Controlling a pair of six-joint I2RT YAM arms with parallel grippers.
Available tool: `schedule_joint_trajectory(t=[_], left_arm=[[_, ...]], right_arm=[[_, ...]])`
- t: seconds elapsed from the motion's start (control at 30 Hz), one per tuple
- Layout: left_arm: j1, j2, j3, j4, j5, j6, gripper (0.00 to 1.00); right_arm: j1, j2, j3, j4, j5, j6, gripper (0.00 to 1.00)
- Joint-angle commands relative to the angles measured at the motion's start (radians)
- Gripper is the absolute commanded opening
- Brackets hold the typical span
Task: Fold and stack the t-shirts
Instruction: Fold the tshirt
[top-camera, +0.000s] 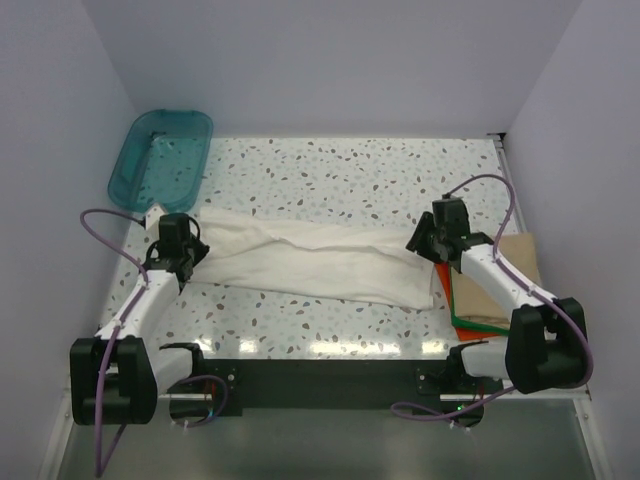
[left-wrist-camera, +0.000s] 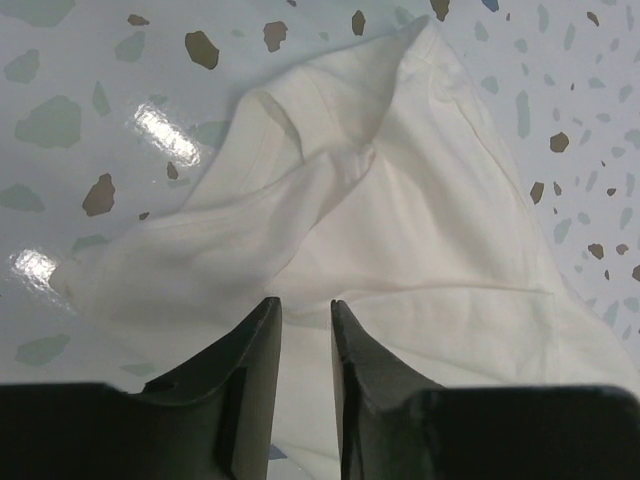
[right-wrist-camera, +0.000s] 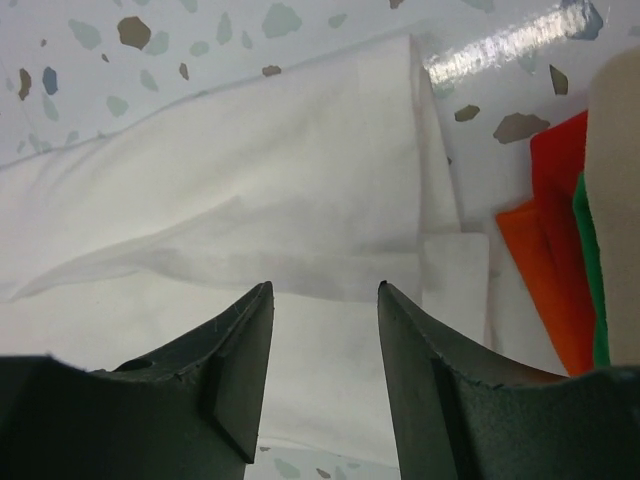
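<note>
The left claw (left-wrist-camera: 305, 303) is parted narrowly, the right claw (right-wrist-camera: 325, 288) wider; both are empty. Grip the off-white t-shirt (top-camera: 310, 262) at matching edges, then fold evenly.

Orange-red cloth t-shirt (right-wrist-camera: 545, 250), green cloth t-shirt (right-wrist-camera: 590, 285): only edges show beneath the folded tan cloth t-shirt (top-camera: 488, 305), right edge of desk (top-camera: 330, 170). White right arm (top-camera: 495, 272) covers part of the tan one.

off-white t-shirt (top-camera: 310, 262): rumpled long band, centre | tan t-shirt (top-camera: 522, 255): atop orange-red t-shirt (right-wrist-camera: 545, 250), green t-shirt (right-wrist-camera: 590, 262), right
</note>
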Motion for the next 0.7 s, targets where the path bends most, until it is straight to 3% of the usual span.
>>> schedule_joint_trajectory(t=[0.0, 0.07, 0.23, 0.67], left_arm=[[0.008, -0.019, -0.014, 0.085, 0.037, -0.013, 0.34], [0.008, -0.015, -0.017, 0.09, 0.046, -0.011, 0.42], [0.008, 0.001, -0.034, 0.117, 0.066, -0.019, 0.5], [0.006, 0.068, -0.037, 0.154, 0.091, -0.045, 0.51]], right_arm=[[0.0, -0.032, -0.048, 0.018, 0.041, 0.093, 0.5], [0.0, -0.05, -0.088, 0.039, 0.027, 0.137, 0.51], [0.0, -0.055, -0.16, 0.116, -0.033, 0.227, 0.52], [-0.002, 0.003, -0.163, 0.133, 0.001, 0.273, 0.55]])
